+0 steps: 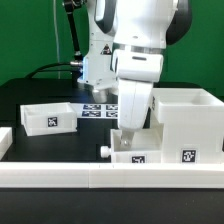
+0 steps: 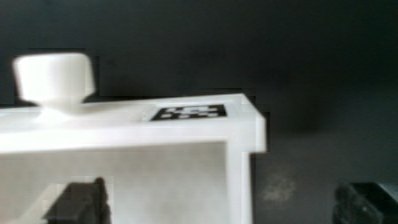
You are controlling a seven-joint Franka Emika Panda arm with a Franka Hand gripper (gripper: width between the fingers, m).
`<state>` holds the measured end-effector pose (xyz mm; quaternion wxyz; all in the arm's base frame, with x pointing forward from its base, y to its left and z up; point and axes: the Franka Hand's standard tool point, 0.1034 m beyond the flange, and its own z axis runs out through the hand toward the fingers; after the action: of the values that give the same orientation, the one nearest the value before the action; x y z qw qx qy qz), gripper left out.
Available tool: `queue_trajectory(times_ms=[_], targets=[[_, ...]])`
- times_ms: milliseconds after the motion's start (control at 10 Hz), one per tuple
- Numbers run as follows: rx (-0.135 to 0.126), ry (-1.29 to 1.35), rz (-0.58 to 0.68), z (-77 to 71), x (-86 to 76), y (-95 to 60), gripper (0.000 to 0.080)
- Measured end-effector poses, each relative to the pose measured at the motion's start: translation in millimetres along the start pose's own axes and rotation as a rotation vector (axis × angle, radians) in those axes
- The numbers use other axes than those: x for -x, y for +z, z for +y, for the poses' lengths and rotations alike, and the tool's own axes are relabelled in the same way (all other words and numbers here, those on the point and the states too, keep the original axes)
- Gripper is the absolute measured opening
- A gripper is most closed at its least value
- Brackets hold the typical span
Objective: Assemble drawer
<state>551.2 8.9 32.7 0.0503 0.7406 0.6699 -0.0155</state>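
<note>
A small white tray [image 1: 132,153] with a knob [image 1: 103,150] lies at the front, against the border wall. In the wrist view the tray [image 2: 160,135] shows its knob [image 2: 54,80] and a tag [image 2: 192,112]. My gripper [image 1: 129,133] hangs right over this tray. It is open [image 2: 222,203]. One finger [image 2: 75,200] is over the tray's inside, and the other finger [image 2: 370,200] is outside its side wall. It holds nothing. The second tray [image 1: 48,115] sits at the exterior view's left. The large case [image 1: 186,122] stands at the right, close beside my arm.
The long low white border wall [image 1: 110,178] runs along the front. The marker board [image 1: 98,109] lies on the black table behind my arm. A green wall is at the back.
</note>
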Motion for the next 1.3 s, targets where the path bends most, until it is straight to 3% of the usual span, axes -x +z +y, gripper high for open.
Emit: queue_trajectory(times_ms=[300,500,700,800,1000,1300], targets=[[-0.009,-0.015,-0.025,13.9,30.6,-24.1,0.0648],[-0.019,-0.030,-0.029,28.5,51.7,-31.6,0.0648],[-0.017,-0.020,-0.030,27.5,51.5,-29.5,0.0648],[-0.020,-0.050,-0.011,28.1,59.8,-27.7,0.0648],[-0.035,-0.073,0.054,26.8,78.1,-9.6,0.0648],[-0.037,-0.083,0.123,25.3,87.9,0.8,0.0648]])
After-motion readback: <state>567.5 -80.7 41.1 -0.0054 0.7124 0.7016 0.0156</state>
